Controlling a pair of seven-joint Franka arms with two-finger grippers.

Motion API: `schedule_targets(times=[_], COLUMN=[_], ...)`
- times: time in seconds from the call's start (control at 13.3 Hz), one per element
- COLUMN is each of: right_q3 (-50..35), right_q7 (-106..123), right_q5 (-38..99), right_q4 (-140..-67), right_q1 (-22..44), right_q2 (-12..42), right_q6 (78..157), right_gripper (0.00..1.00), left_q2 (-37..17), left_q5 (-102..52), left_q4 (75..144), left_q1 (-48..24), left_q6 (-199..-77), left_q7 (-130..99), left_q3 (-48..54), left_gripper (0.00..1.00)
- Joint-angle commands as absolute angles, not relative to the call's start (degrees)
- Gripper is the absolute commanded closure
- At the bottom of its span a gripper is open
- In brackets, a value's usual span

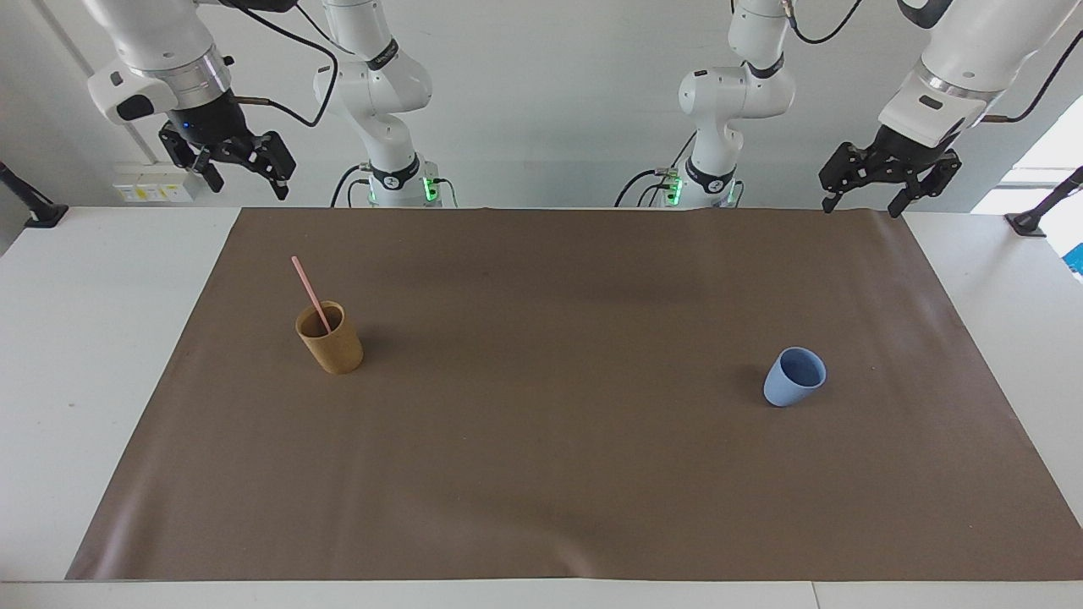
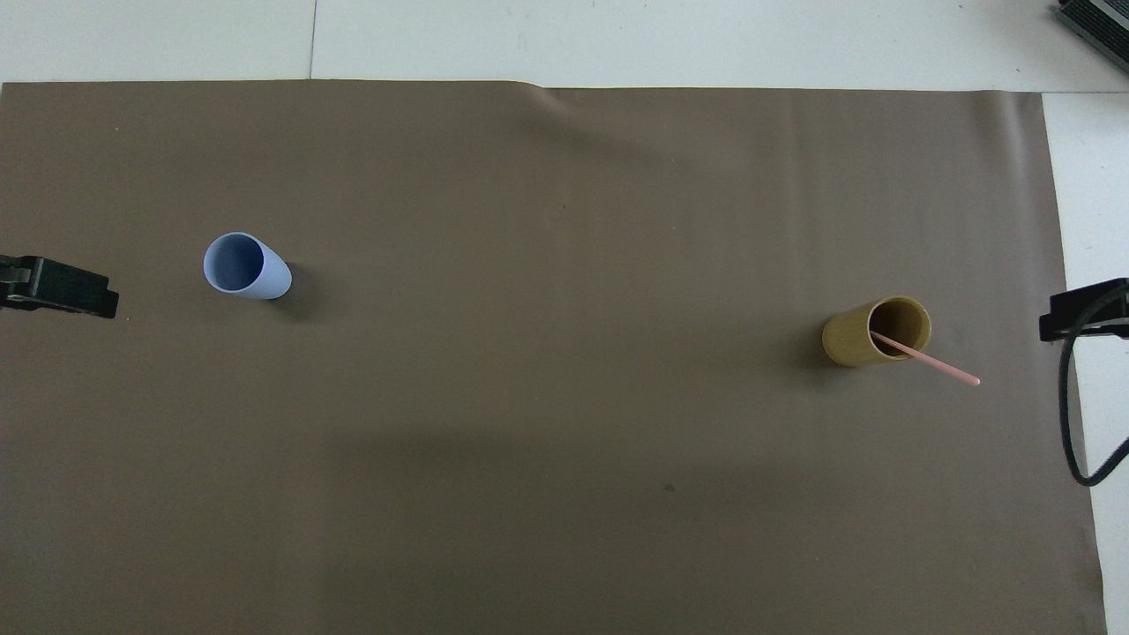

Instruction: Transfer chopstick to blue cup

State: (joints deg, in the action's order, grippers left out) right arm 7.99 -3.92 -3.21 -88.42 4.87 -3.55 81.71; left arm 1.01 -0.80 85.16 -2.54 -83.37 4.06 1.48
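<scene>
One pale pink chopstick [image 1: 305,286] stands in a tan-brown cup [image 1: 335,348] toward the right arm's end of the table. It leans out over the rim toward the robots. It also shows in the overhead view [image 2: 942,366], as does the tan cup [image 2: 848,342]. The light blue cup [image 1: 792,381] stands upright and empty toward the left arm's end; it also shows in the overhead view [image 2: 245,265]. My right gripper [image 1: 248,179] hangs open and empty, high over the mat's corner. My left gripper [image 1: 860,201] hangs open and empty, high over the mat's other near corner.
A brown mat [image 1: 541,474] covers most of the white table [image 1: 68,355]. In the overhead view only the grippers' tips show, the left [image 2: 62,287] and the right [image 2: 1081,310], with a black cable [image 2: 1069,414] hanging by the right one.
</scene>
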Motion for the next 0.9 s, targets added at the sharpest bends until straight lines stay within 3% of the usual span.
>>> schedule_targets(times=[0.0,0.83], right_q3=[7.82,7.91], right_q7=[-2.37,-2.37], right_q5=[-3.25,-3.34], right_q4=[-90.0,-90.0], right_q1=[4.22,4.22], right_q2=[-4.66,-4.66], right_q6=[83.06,83.93], right_gripper=[0.0,0.0], left_q2=[2.37,2.46], left_q5=[-0.09,-0.09], left_q4=[86.48,86.84], left_q1=[-3.16,-2.81], left_q6=[-83.24,-84.11], left_q7=[3.16,3.96], left_q3=[1.49,1.85], left_gripper=[0.0,0.0])
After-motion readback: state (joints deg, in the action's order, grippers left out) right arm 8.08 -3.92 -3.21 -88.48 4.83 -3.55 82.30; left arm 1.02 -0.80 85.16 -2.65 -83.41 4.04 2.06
